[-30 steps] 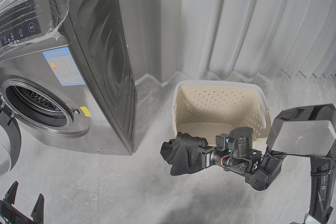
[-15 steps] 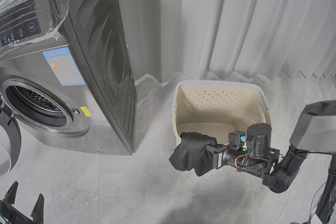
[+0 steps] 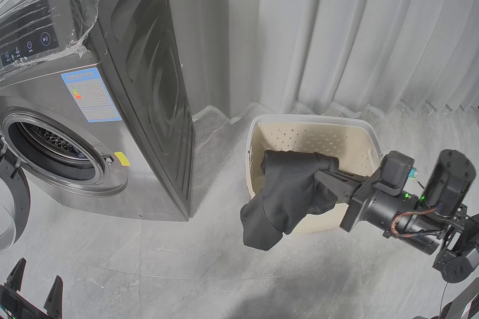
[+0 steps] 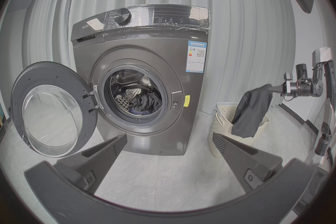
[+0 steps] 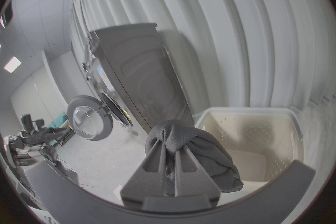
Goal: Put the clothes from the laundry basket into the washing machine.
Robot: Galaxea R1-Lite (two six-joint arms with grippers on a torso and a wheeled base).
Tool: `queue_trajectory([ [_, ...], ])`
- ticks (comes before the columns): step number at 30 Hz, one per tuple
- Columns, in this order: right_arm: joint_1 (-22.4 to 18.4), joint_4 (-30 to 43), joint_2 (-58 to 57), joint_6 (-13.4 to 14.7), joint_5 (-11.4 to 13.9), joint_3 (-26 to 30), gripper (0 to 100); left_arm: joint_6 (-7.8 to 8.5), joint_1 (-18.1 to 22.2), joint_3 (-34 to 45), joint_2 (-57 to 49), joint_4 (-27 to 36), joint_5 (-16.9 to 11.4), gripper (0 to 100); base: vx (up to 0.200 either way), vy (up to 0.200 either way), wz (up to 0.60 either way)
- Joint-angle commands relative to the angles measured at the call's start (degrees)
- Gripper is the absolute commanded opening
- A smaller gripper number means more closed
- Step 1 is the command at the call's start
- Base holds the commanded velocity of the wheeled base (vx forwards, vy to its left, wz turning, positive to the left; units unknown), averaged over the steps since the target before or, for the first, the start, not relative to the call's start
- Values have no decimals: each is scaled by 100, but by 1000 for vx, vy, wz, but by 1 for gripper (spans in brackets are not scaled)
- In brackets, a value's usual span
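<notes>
Grey washing machine (image 3: pixel 100 100) is seen open-doored beside the cream laundry basket (image 3: pixel 309 119). Over the basket's front rim a dark garment (image 3: pixel 284 195) is hung, long axis pointing downward, pinched in the closed right claw (image 3: pixel 324 174); the left claw (image 3: pixel 39 272) is spread, empty.

Open floor (image 3: pixel 214 245) between laundry basket (image 3: pixel 309 118) and washing machine (image 3: pixel 149 85), drum mouth (image 3: pixel 50 150) unblocked (door (image 4: pixel 52 109) wide open)

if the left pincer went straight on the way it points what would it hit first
The left pincer would probably meet the washing machine, on its front just below the open drum mouth; the way there looks free, though depth is unclear.
</notes>
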Motion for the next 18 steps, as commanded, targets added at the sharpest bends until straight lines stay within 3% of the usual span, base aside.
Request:
queue_trajectory([
  [1,161,127,-992,-49,77,33,0,-15,-4,101,-49,0,6,100,0,0,0],
  [6,179,119,-1098,-145,86,24,0,-24,-4,101,-49,0,6,100,0,0,0],
  [15,100,119,-1107,-242,-37,24,0,-33,-4,101,-49,9,-3,100,-200,0,0],
  [18,109,127,-1098,-242,-248,24,0,-33,-4,92,-49,9,-3,100,-200,0,0],
])
